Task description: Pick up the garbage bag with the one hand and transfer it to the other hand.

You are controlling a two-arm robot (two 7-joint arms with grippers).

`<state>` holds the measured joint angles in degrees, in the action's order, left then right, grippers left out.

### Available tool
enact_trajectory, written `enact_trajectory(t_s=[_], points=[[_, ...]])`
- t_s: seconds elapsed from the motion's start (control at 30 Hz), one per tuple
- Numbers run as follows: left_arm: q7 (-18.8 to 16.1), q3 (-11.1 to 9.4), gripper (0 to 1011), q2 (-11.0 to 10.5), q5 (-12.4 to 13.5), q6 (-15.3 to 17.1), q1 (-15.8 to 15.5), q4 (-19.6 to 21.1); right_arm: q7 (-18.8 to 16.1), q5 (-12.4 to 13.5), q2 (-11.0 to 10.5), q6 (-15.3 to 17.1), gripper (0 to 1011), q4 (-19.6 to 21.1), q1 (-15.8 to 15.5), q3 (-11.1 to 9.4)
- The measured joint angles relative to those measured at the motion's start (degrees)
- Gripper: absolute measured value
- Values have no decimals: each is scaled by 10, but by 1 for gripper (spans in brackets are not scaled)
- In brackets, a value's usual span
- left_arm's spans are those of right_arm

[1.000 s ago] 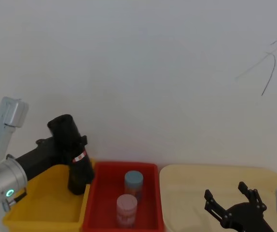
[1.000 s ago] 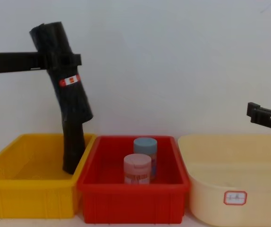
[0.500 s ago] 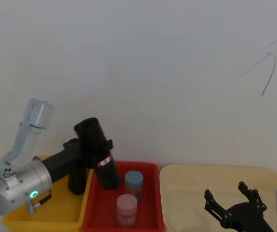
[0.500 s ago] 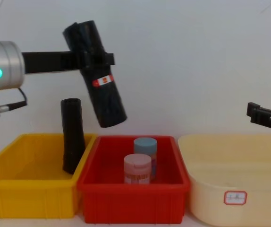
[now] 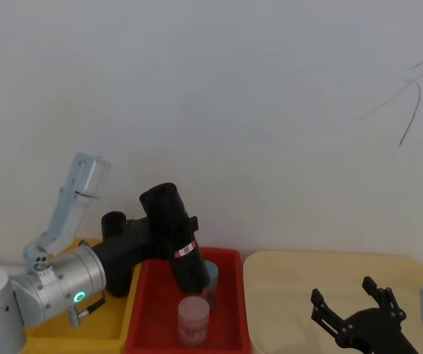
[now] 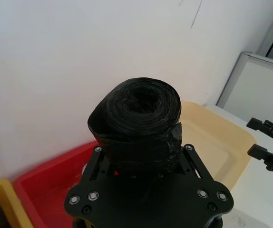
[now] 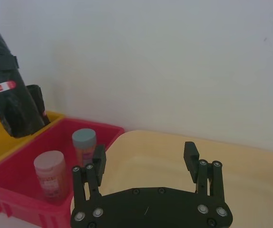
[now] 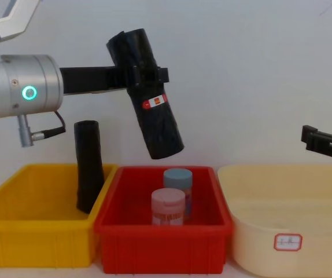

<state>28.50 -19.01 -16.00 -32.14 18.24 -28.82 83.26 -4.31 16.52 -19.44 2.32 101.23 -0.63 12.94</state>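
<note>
My left gripper (image 8: 148,75) pinches the garbage bag (image 8: 161,127) on its upper half; the roll hangs tilted above the red bin (image 8: 160,227). My right gripper (image 7: 145,156) stands spread over the cream tub (image 8: 281,171), well apart. Risk: the roll (slick plastic) slips in the pinch, or its low end strikes the jars (image 8: 168,205) if I carry it low.
</note>
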Motion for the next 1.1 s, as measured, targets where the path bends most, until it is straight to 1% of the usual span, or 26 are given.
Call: enact_trajectory(t_s=[0.17,0.4,0.53,0.73,0.8,0.87,0.9,0.97,1.1], points=[[0,-4,426,3,-1,-1,-3,-3,-16,5,-5,9,1000,0,7,2],[1,-7,426,7,-2,-2,-5,-6,-52,18,-13,30,1000,-4,24,9],[1,-9,426,8,-2,-2,-6,-7,-75,25,-18,42,1000,-9,36,16],[2,-10,426,8,-3,-3,-7,-8,-112,37,-24,62,1000,-19,61,32],[4,-11,426,7,-4,-3,-7,-8,-129,42,-27,70,1000,-24,73,40],[6,-13,426,6,-4,-4,-7,-8,-137,45,-28,75,1000,-27,79,45],[10,-14,426,4,-5,-4,-8,-8,-148,47,-29,80,1000,-31,88,50],[17,-18,426,1,-6,-5,-9,-8,-157,49,-30,84,1000,-35,96,56],[33,-25,426,-4,-8,-8,-11,-8,-187,54,-32,100,999,-48,123,75]])
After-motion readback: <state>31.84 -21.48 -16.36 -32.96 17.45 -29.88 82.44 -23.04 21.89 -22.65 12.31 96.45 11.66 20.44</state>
